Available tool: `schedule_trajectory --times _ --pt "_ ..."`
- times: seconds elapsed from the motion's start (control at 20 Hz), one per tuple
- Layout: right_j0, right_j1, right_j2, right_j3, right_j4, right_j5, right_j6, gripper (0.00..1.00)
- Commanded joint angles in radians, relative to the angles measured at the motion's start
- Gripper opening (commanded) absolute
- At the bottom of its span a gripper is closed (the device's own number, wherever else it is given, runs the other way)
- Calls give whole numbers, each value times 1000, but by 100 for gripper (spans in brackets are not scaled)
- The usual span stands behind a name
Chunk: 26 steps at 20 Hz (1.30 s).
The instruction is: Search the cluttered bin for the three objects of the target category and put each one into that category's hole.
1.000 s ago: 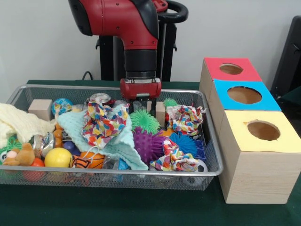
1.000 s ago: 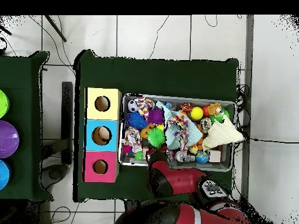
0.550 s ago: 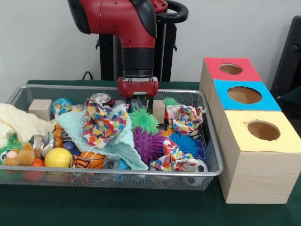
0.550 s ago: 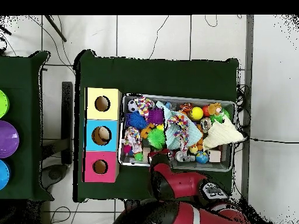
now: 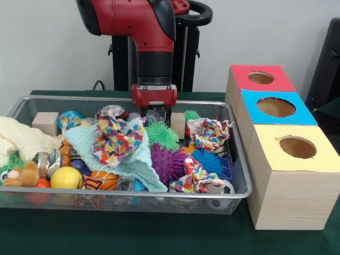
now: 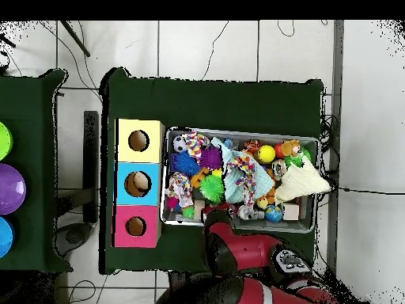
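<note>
pincer (image 5: pixel 158 112): you have it low over the far side of the bin (image 5: pixel 133 197), spread open | target: wooden block (image 5: pixel 178 125) lies just beside it, toward the boxes | second wooden block (image 5: pixel 45 122) sits at the bin's far corner, well apart

No text, label, brand, number or sign can be read on the wire bin (image 5: pixel 241 191), its toys, the three coloured boxes (image 5: pixel 289 175) or the robot arm (image 5: pixel 133 21).
</note>
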Motion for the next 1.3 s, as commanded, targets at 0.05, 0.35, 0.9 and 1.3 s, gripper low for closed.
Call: schedule_trajectory --times 0.05,0.35,0.9,1.3 --pt "-20 18 -6 72 -17 188 124 100" --pt "-36 15 9 69 -25 169 134 0" --pt "-11 -25 34 46 -17 253 97 0" --pt "-54 -62 123 -29 -9 365 62 0"
